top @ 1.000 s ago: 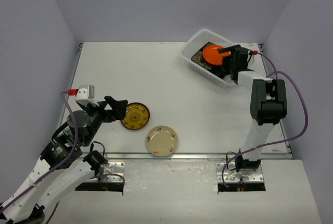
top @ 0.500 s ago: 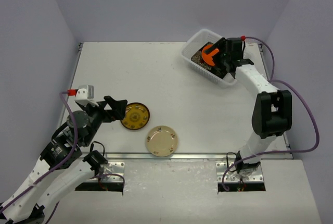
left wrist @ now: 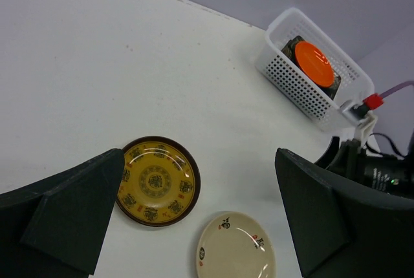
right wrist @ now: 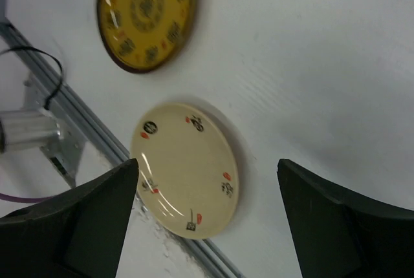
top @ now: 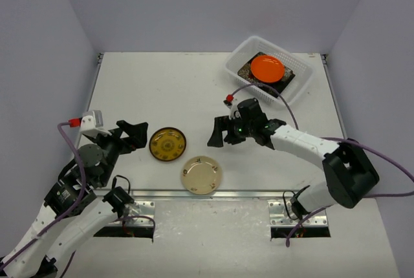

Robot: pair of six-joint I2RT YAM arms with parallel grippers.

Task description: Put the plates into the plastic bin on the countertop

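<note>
A robot lab cell: white tabletop (top: 162, 90) boxed in by plain lavender walls (top: 207, 6).

Orange plate (top: 267, 68) in bin (top: 237, 56); yellow plate (top: 167, 143), cream plate (top: 201, 174) on countertop (top: 162, 90)

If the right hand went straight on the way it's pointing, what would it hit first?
Probably the cream plate: it sits between the right hand's open fingers in the wrist view. The brown-yellow plate lies off to one side. Depth is hard to judge.

Round orange plate (top: 267, 68) hides most of dark plates (top: 246, 70) in translucent white slotted bin (top: 286, 52); count unclear. Round brown-yellow patterned plate (right wrist: 145, 13) cut by right-wrist view's top edge.
</note>
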